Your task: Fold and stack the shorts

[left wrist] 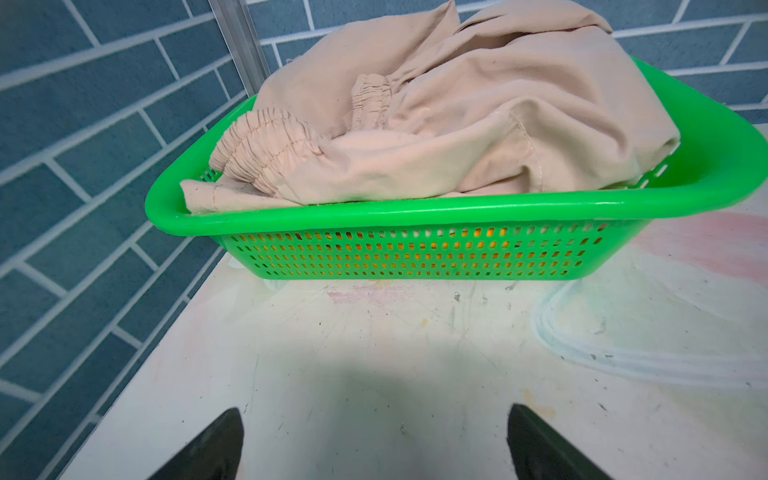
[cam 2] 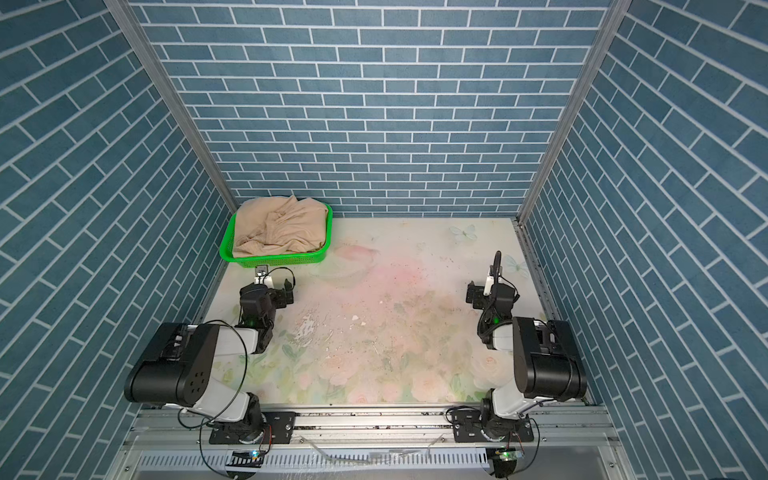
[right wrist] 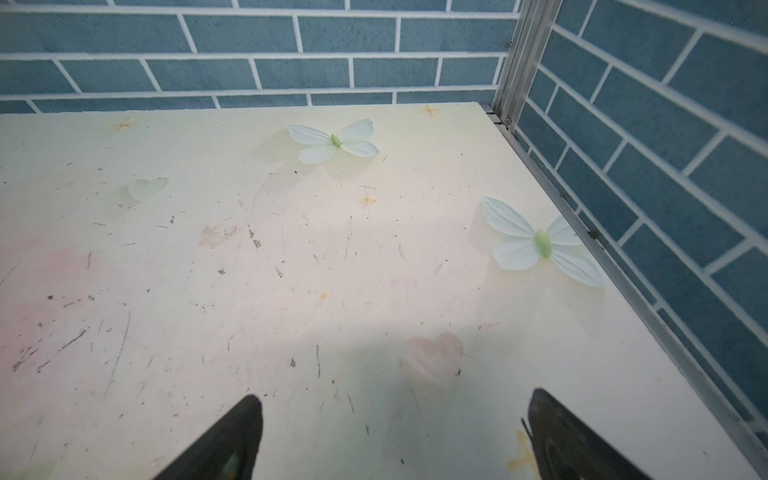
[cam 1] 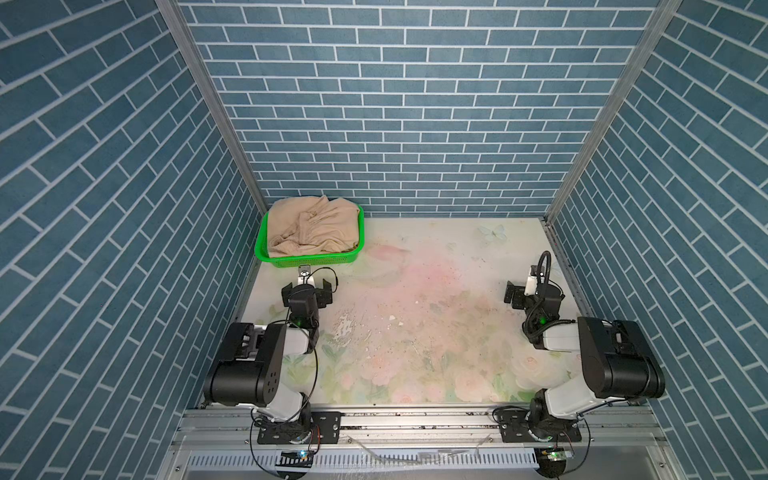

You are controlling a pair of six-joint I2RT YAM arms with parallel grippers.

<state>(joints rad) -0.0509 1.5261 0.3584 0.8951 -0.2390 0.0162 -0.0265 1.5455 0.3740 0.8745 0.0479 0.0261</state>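
Beige shorts point(left wrist: 457, 137) crumpled in green basket point(left wrist: 415, 208), orange shorts point(left wrist: 492, 232) beneath; left end effector point(left wrist: 374, 409), right end effector point(right wrist: 395, 395) both wide, empty

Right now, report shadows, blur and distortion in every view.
Left wrist view: soft shadow on the table ahead of the blurred left gripper, basket sharp. Right wrist view: similar shadow, right gripper blurred too. Both top views: even light, wide-angle lens splays the walls.

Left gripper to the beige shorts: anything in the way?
Only the near wall of the green basket stands between the open left gripper and the beige shorts, which heap above its rim. The table before the basket is bare, so an approach from above looks unobstructed.
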